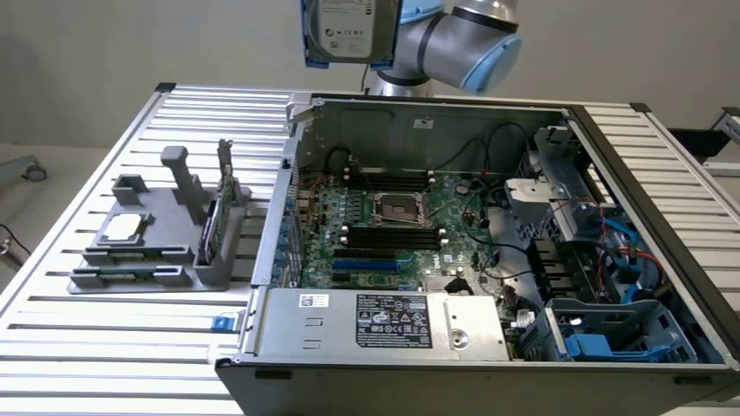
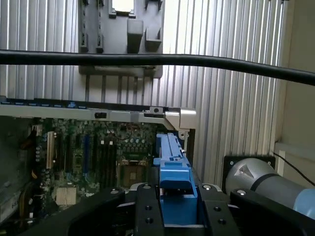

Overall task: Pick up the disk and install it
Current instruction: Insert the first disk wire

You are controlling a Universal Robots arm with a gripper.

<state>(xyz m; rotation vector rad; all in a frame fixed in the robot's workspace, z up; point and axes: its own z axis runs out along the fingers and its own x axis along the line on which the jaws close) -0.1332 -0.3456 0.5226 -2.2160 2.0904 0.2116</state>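
The disk (image 1: 347,26), a silver-grey drive with a white label in a blue carrier, hangs high above the back wall of the open computer case (image 1: 417,113), at the top edge of the exterior view. In the wrist view the carrier's blue edge (image 2: 172,162) runs out from between the black fingers (image 2: 147,211). My gripper (image 2: 173,209) is shut on it. The grey and light-blue arm (image 1: 469,43) sits just to the exterior view's right of the disk.
The motherboard (image 1: 393,225) lies inside the case, with a blue drive bay (image 1: 607,338) at the front right. A grey holder (image 1: 151,247) on the slatted table (image 1: 116,347) carries a small silver chip and a green card. A black cable (image 2: 157,60) crosses the wrist view.
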